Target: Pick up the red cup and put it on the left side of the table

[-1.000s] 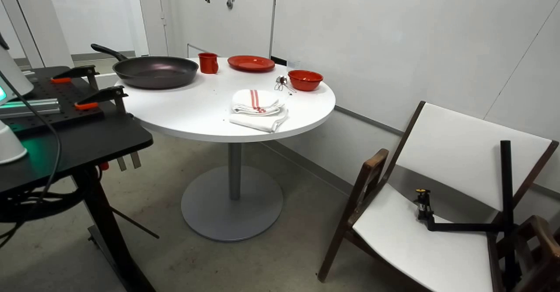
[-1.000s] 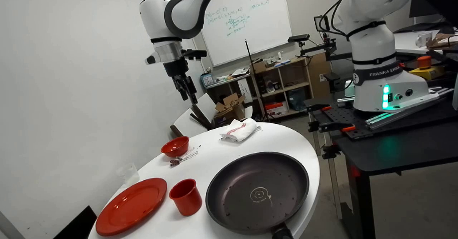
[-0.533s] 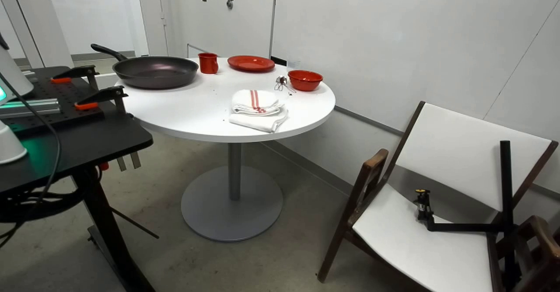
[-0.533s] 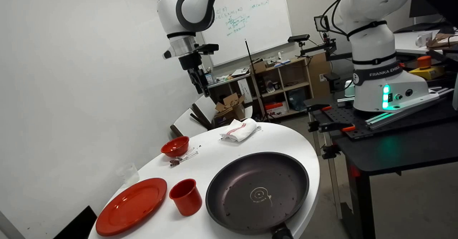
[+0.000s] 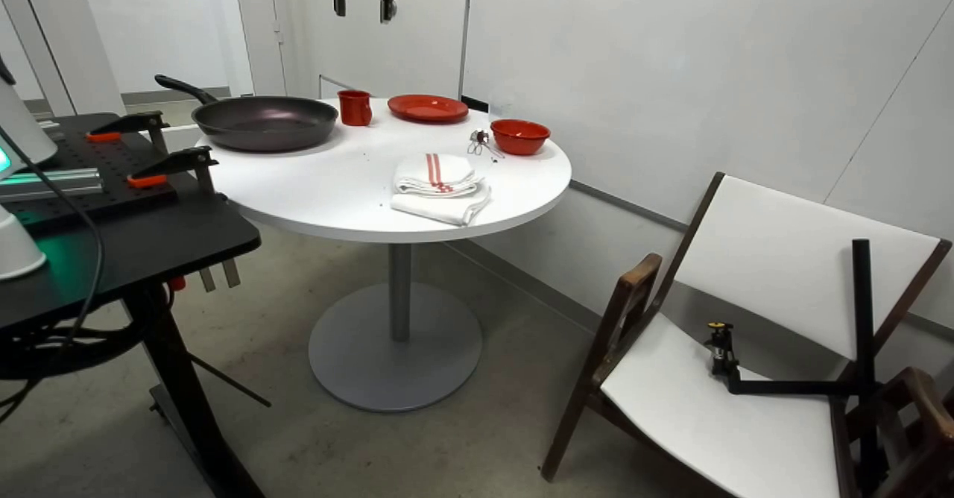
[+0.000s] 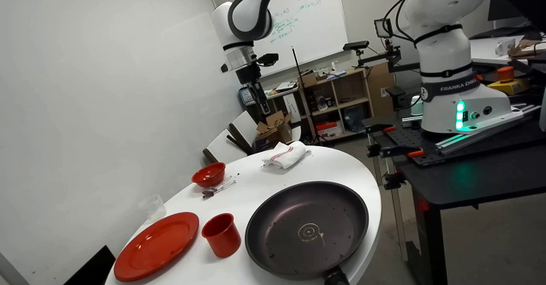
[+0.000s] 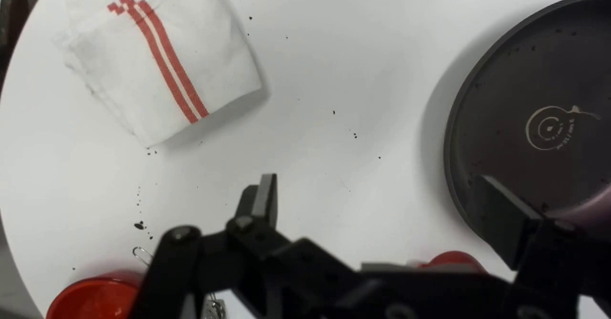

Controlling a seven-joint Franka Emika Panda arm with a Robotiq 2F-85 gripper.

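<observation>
The red cup stands upright on the table between the black pan and the red plate in both exterior views [image 5: 355, 109] [image 6: 222, 237]. In the wrist view only part of the red cup [image 7: 452, 258] shows, behind the gripper body at the bottom. The table [image 5: 313, 192] is round and white-topped on a grey pedestal; its top also shows in the other views [image 6: 260, 180] [image 7: 334, 61]. My gripper [image 5: 364, 12] hangs high above the table, apart from the cup. It is open and empty, its fingers wide apart in the wrist view [image 7: 384, 204]; it also shows in an exterior view [image 6: 263, 108].
The black pan [image 5: 264, 125] is beside the cup, its handle past the table edge. The red plate [image 5: 428, 109], red bowl [image 5: 519, 137], whisk-like wire tool [image 5: 479, 140], clear container [image 6: 152, 208] and folded white towel [image 5: 440, 185] share the table. A wall is close behind.
The arm has swung rightward in an exterior view, toward the towel's side and away from the wall. The gripper is slightly lower and still open. The cup and other objects have not moved.
</observation>
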